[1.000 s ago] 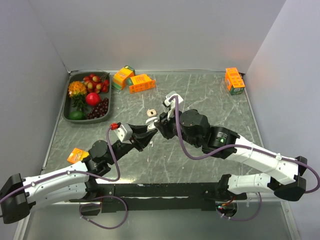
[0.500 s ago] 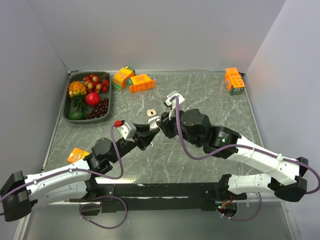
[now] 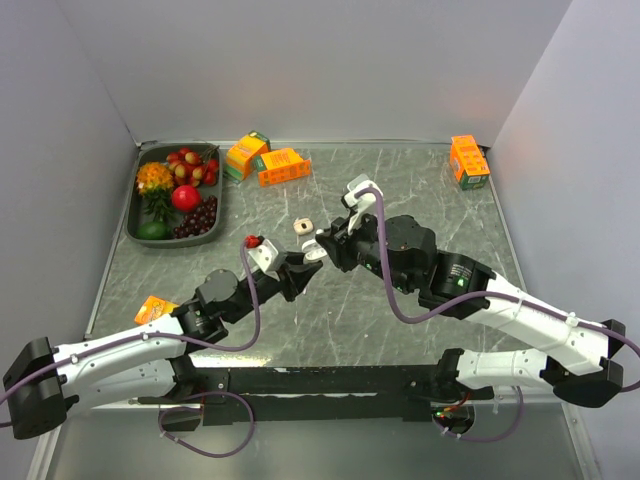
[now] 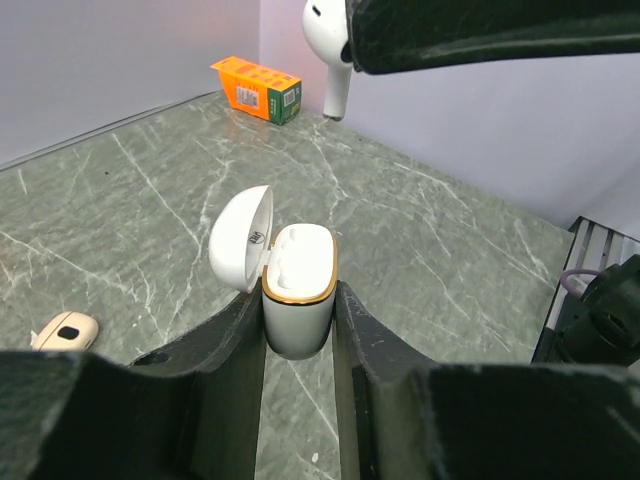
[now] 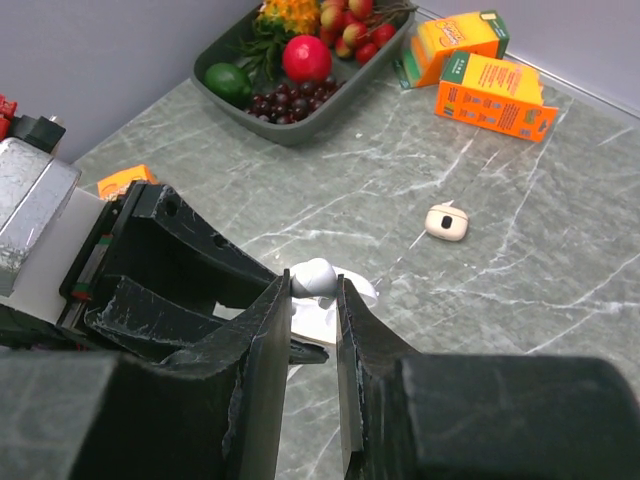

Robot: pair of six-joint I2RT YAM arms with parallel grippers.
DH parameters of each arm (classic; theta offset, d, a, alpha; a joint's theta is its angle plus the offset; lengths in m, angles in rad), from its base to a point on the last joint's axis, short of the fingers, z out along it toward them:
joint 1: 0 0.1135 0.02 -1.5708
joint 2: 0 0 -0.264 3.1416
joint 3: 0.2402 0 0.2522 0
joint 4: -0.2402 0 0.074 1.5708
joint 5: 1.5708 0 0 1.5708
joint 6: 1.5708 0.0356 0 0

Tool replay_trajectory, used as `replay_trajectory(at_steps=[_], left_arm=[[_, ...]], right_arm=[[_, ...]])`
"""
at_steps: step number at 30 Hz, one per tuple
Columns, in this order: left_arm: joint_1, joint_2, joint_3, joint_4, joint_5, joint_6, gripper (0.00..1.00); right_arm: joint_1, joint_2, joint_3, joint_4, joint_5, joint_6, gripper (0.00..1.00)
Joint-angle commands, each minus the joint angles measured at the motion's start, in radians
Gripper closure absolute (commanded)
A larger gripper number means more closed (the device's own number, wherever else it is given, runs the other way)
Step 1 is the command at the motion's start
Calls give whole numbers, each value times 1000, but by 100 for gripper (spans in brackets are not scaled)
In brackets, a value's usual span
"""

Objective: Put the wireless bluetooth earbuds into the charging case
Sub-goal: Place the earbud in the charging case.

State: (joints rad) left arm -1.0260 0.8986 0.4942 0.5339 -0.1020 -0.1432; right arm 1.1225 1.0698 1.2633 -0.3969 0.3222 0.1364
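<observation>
A white charging case [image 4: 298, 305] with a gold rim is held upright, lid [image 4: 240, 240] swung open to the left. My left gripper [image 4: 299, 312] is shut on its body and sits at the table's middle [image 3: 298, 270]. A white earbud [image 4: 328, 40] hangs stem-down just above and beyond the open case. My right gripper [image 5: 315, 287] is shut on the earbud [image 5: 316, 275], pinching its head. In the right wrist view the case [image 5: 322, 318] shows directly beneath the earbud. From above, the right gripper [image 3: 320, 248] meets the left one tip to tip.
A small beige case [image 3: 302, 227] lies on the marble beyond the grippers. A dark tray [image 3: 133, 215] of fruit stands at the back left. Two orange boxes [image 3: 270, 162] lie at the back centre. Another orange box [image 3: 468, 160] is back right, and an orange packet [image 3: 153, 310] near left.
The left arm has moved down a little with the case. The right wrist has risen slightly, with the earbud above the open case.
</observation>
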Motion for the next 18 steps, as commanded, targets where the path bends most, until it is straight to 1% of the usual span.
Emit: replay_trajectory(at_steps=[1, 4, 5, 6, 9, 18], left_arm=[[1, -33, -28, 118, -5, 4, 99], [3, -52, -75, 181, 11, 27, 99], [3, -56, -91, 234, 16, 34, 99], [1, -61, -101, 253, 22, 45, 99], [3, -75, -134, 307, 31, 63, 99], [3, -101, -172, 377, 41, 80, 99]], right_arm=[[2, -24, 30, 53, -43, -4, 93], [2, -42, -8, 93, -121, 12, 97], [2, -47, -19, 128, -136, 20, 99], [0, -57, -27, 138, -150, 23, 100], [0, -53, -27, 133, -164, 37, 100], [2, -28, -38, 132, -248, 68, 100]])
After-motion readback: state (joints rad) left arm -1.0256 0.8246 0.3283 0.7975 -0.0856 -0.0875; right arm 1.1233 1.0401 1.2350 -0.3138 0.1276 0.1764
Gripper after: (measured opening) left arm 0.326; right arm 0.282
